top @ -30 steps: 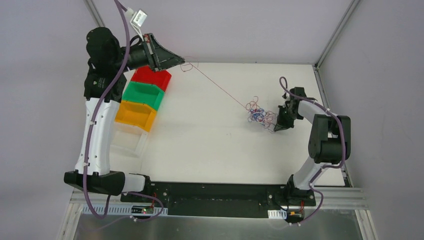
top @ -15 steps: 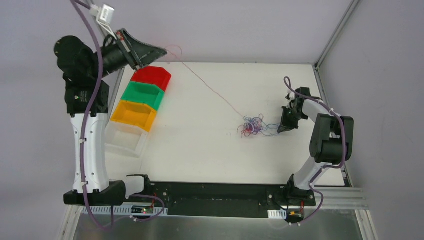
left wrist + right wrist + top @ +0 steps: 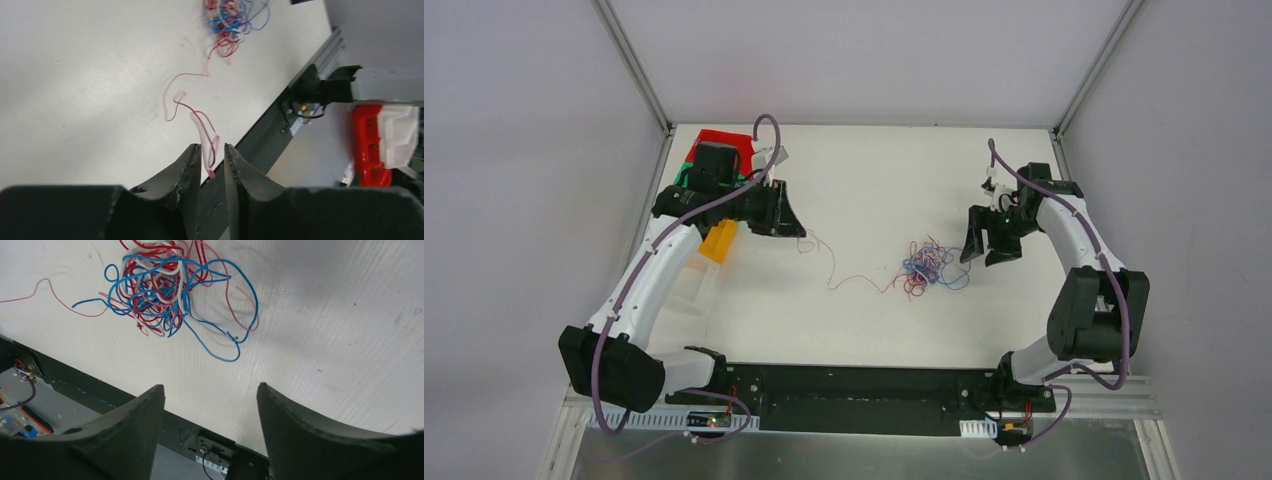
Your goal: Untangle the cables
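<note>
Cables cropped by top edge

A tangle of hair-thin flexible wires mixes red, blue and white strands; the single loose thin strand trailing from it is red. The flat matte tabletop is plain white. A red plastic bin, a sliver of green plastic bin and an orange-yellow plastic bin show at its left edge. The left arm and the right arm are white with black joints, trailed by thick purple cables.
</note>
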You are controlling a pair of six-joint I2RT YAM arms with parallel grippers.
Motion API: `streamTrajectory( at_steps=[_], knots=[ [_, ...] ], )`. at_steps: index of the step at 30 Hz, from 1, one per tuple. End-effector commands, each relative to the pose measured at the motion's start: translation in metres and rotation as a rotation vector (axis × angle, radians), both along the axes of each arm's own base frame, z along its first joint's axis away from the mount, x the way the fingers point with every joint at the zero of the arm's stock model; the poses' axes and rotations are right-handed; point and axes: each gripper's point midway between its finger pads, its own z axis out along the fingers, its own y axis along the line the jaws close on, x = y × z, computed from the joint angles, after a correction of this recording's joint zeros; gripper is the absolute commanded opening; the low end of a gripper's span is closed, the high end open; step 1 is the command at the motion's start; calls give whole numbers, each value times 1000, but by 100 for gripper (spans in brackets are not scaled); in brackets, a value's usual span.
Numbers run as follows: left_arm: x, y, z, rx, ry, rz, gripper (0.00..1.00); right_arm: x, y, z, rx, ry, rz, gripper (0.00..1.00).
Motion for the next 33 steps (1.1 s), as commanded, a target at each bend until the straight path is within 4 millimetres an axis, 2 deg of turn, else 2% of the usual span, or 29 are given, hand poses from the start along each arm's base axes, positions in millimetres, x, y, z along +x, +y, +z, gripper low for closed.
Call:
streamTrajectory(
  at_steps=[1, 3, 5, 6, 9, 11, 15, 17, 21, 27, 31, 33],
  knots=[
    [-4, 40, -25, 324, -176, -139, 41, -15, -9, 41, -2, -48, 114, 75],
    [-9, 41, -12, 346, -256, -222, 74, -16, -7, 55, 8, -84, 158, 81],
    [-11, 33, 4, 311, -326, -271, 94, -8, 3, 62, 44, -121, 178, 83],
    [-12, 25, 7, 292, -341, -305, 98, -2, 9, 62, 66, -128, 176, 83],
    [-15, -8, -6, 289, -357, -424, 99, 17, 29, 51, 143, -87, 140, 80],
    [-17, -36, -22, 277, -385, -499, 98, 25, 46, 44, 191, -43, 139, 79],
    [-22, -89, -54, 293, -555, -705, 97, 36, 62, 29, 201, 4, 112, 78],
    [-22, -114, -71, 308, -622, -797, 92, 40, 69, 25, 205, 14, 98, 78],
    [-15, -154, -104, 284, -641, -842, 80, 42, 83, 12, 201, 50, 82, 76],
    [-12, -166, -172, 357, -686, -998, 81, 48, 95, -9, 153, 75, 78, 75],
    [-7, -172, -197, 399, -728, -1056, 82, 50, 95, -32, 94, 102, 60, 73],
    [-3, -174, -212, 451, -736, -1075, 80, 53, 91, -46, 43, 102, 56, 69]
  ],
)
